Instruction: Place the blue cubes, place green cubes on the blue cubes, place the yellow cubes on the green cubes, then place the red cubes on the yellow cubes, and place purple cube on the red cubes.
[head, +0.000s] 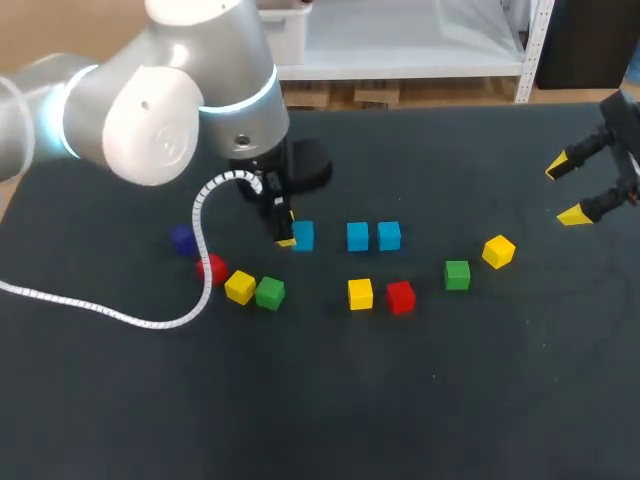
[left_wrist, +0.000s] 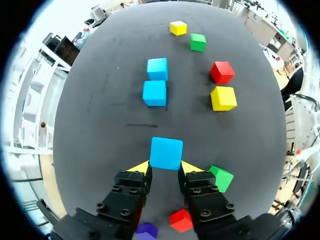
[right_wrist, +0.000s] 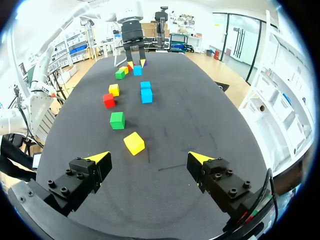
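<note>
Dark tabletop (head: 480, 400) spreads under both our arms, with coloured cubes strewn across its middle. Our left gripper (left_wrist: 165, 166) is clamped on the gripped blue cube (left_wrist: 166, 153), one yellow tip pressed to each side of it. That cube hangs clear above the table. Ahead of it, in the same line, stand the middle blue cube (left_wrist: 155, 93) and the far blue cube (left_wrist: 157, 69), just beside each other. Next to that pair sit a yellow cube (left_wrist: 223, 98) and a red cube (left_wrist: 221, 72), side by side. Farther along are a green cube (left_wrist: 198, 42) and a turned yellow cube (left_wrist: 178, 27), the latter lying askew to the rest. Close under our left arm a small cluster gathers: a purple cube (head: 182, 238), a second red cube (head: 212, 270), a second yellow cube (head: 239, 287) and a second green cube (head: 269, 292), the last two touching. Our right gripper (head: 572, 192) hangs over the table's right side, well apart from every cube, its fingers spread wide with nothing between them.
</note>
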